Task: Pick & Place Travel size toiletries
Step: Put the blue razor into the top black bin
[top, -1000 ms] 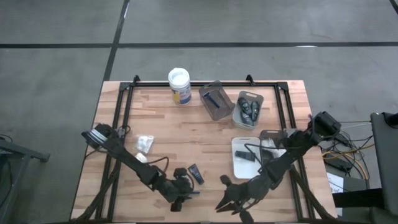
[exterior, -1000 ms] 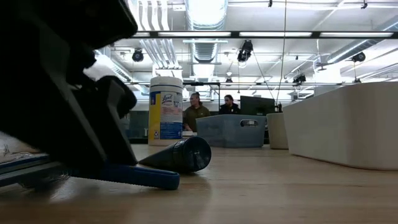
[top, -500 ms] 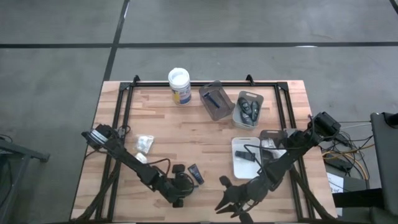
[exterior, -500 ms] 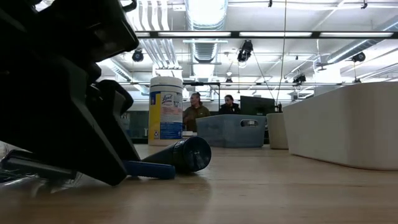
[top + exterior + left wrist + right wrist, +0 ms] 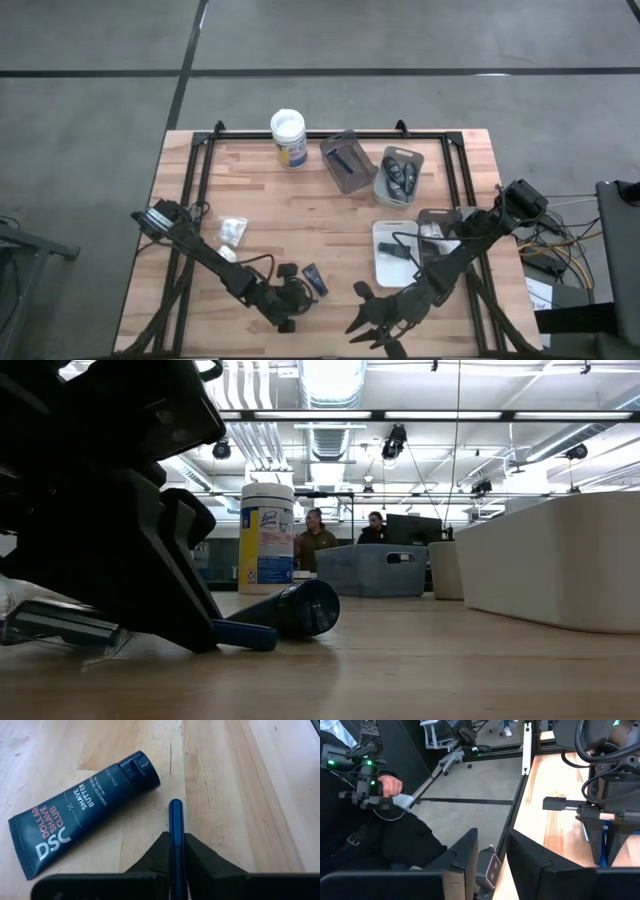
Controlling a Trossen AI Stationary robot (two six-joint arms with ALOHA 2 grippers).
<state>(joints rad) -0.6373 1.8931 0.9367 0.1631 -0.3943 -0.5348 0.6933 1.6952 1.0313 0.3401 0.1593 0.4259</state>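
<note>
One tube: small black plastic tube (image 5: 80, 817), printed "DOLLAR SHAVE CLUB", "DSC", "SHAVE BUTTER"; flat on wooden table (image 5: 290, 215), near front edge.
Razor: slim blue plastic razor (image 5: 176, 837), pinched in left gripper (image 5: 175, 852), just beside tube cap; handle end low at table in low view (image 5: 245, 635).
Tub: white-lidded wipes tub (image 5: 266, 537), blue-yellow label, far edge.
Right gripper (image 5: 490, 852): fingers parted, nothing between, past front table edge; bare wood alongside.
Change: left gripper and razor pulled nearer the tube since a second ago.
</note>
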